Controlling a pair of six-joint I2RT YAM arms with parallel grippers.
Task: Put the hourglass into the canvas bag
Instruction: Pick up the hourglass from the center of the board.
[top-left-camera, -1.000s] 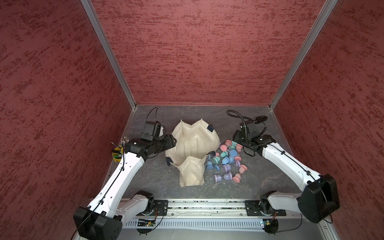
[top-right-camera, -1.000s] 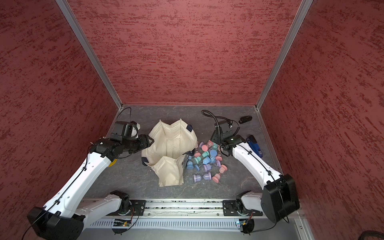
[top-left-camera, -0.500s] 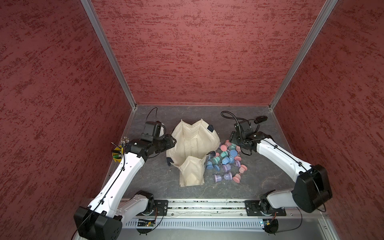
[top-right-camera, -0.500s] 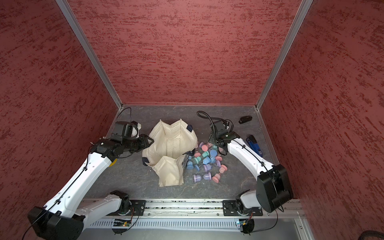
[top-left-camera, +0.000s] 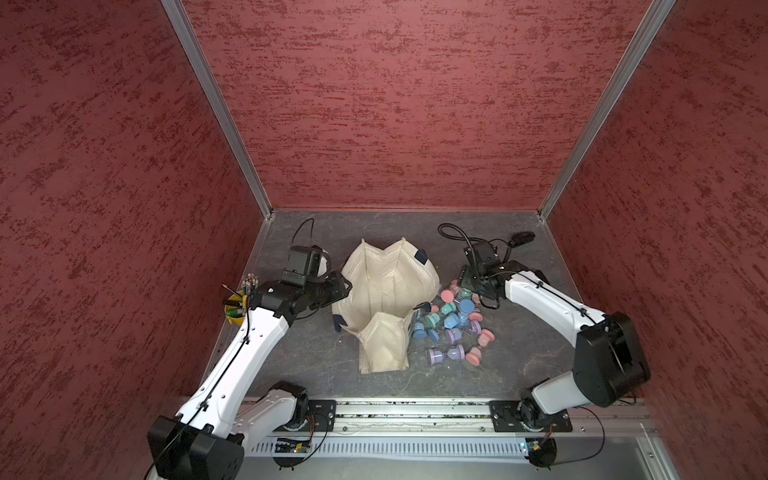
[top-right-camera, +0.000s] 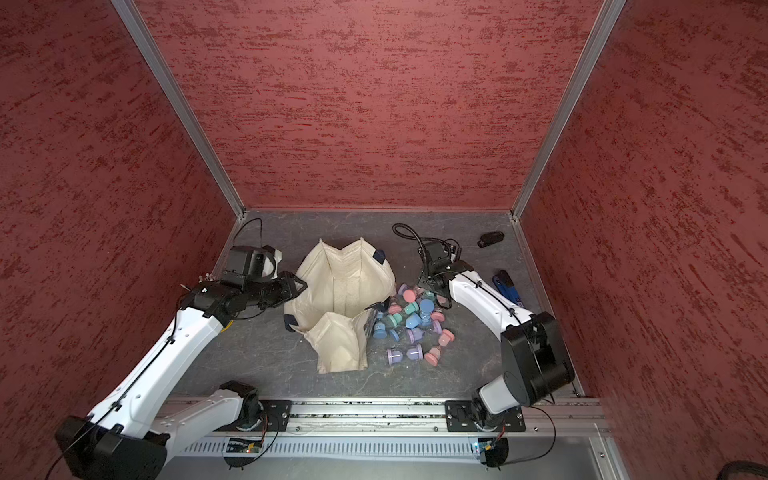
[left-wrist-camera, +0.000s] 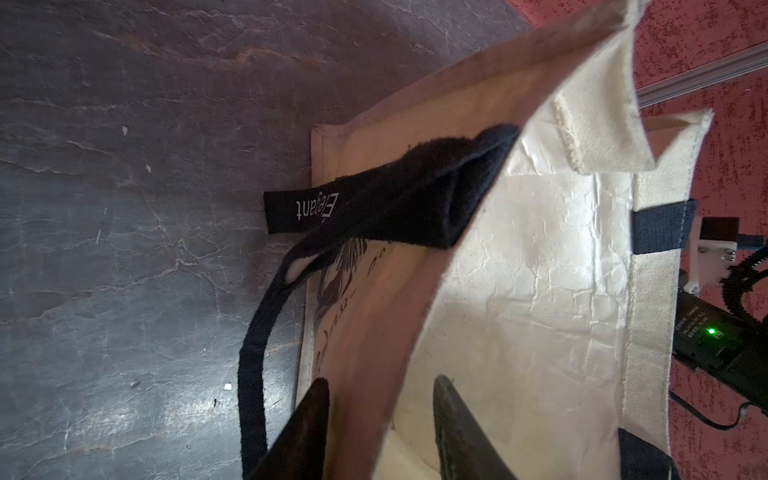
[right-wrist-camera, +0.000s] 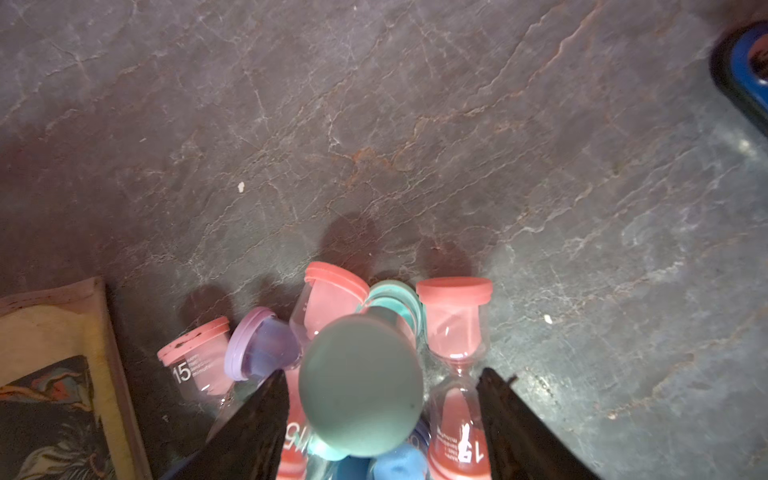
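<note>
My left gripper (left-wrist-camera: 380, 380) straddles the canvas bag (top-left-camera: 386, 282) at its rim, one finger outside and one inside; can't tell if it's actually clamping. Bag stands open in the middle, hourglass pile (top-left-camera: 451, 322) just beside it on the right. My right gripper (right-wrist-camera: 382, 370) is spread around a teal-capped hourglass (right-wrist-camera: 361, 386), with a gap showing on one side.

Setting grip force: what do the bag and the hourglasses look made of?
Canvas bag: cream woven cloth, matte and soft; it creases and slumps. Hourglasses: clear glossy bulbs showing glints, glass or plastic, can't tell; matte pastel end caps, probably plastic or rubber.
</note>
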